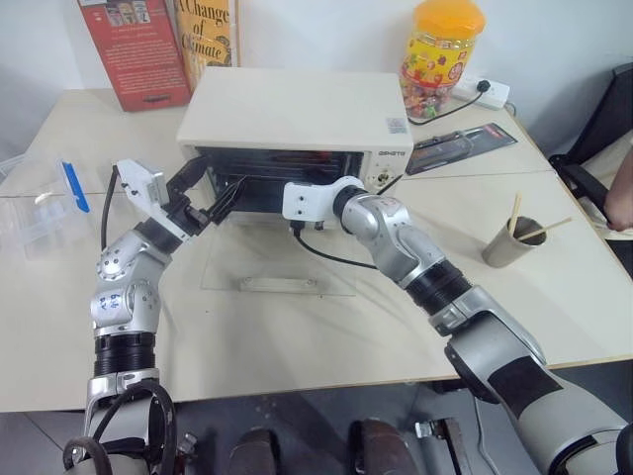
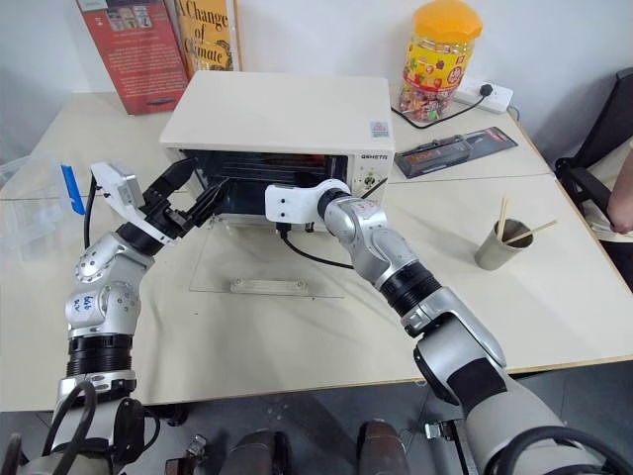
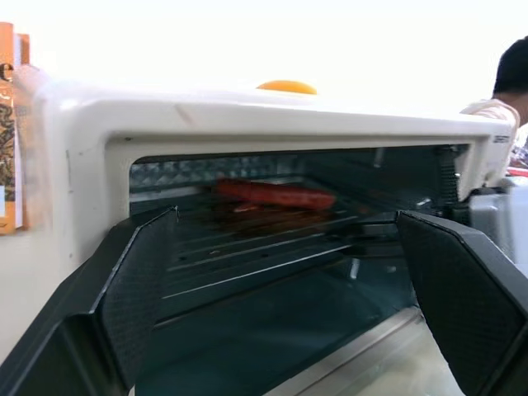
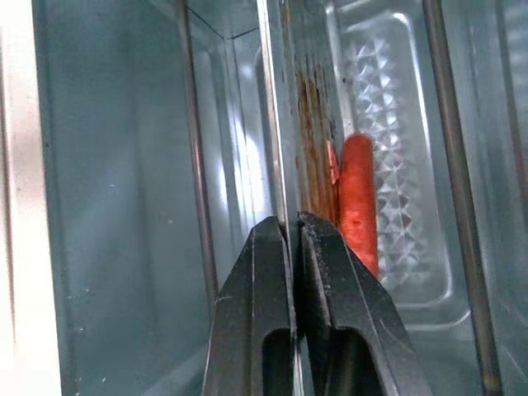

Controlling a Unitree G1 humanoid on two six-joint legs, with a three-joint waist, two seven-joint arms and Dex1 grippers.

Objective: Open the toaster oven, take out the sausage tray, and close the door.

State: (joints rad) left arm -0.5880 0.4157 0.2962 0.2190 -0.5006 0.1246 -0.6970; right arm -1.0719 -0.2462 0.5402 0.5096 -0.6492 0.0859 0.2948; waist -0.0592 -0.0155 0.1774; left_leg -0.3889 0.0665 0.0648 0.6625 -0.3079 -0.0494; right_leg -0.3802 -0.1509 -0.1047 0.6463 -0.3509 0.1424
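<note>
The cream-white toaster oven stands at the back middle of the table. Its glass door lies folded down flat in front, bar handle nearest me. Inside, the silver sausage tray with brown grease stains carries one reddish sausage. My right gripper reaches into the oven mouth and is shut on the tray's edge. My left gripper hangs open before the left side of the opening, touching nothing.
A clear plastic container with a blue clip sits at the left edge. Books lean behind the oven, a candy jar at back right. A metal cup with chopsticks stands on the right. A person's arm is at the far right.
</note>
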